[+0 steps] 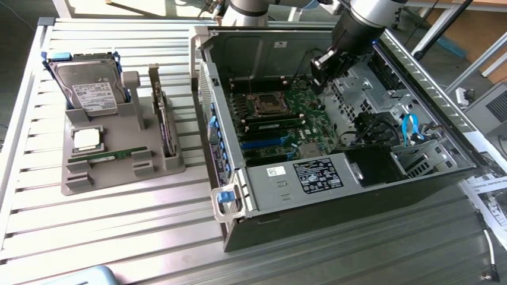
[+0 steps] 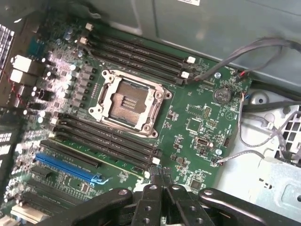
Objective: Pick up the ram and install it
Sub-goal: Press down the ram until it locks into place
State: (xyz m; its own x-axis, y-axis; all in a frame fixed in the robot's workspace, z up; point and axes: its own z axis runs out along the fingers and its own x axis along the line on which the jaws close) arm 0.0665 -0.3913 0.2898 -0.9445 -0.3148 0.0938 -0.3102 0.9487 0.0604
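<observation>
The ram (image 1: 107,157), a thin green stick, lies flat in the grey holder (image 1: 119,178) at the exterior view's left, far from the arm. My gripper (image 1: 319,78) hangs inside the open computer case (image 1: 285,190), above the motherboard (image 1: 293,127). In the wrist view the gripper (image 2: 157,175) is shut, its black fingertips pressed together with nothing between them. They hover over the motherboard (image 2: 197,122) by the end of the long black memory slots (image 2: 108,139) beside the processor socket (image 2: 124,101). A thin green edge (image 2: 101,157) runs along one of those slots.
The holder also carries a hard drive (image 1: 91,83), a square silver chip (image 1: 85,138) and an upright expansion card (image 1: 162,124). More memory slots (image 2: 136,52) lie on the socket's other side. Loose cables (image 2: 254,52) and a blue cable (image 1: 409,129) run inside the case.
</observation>
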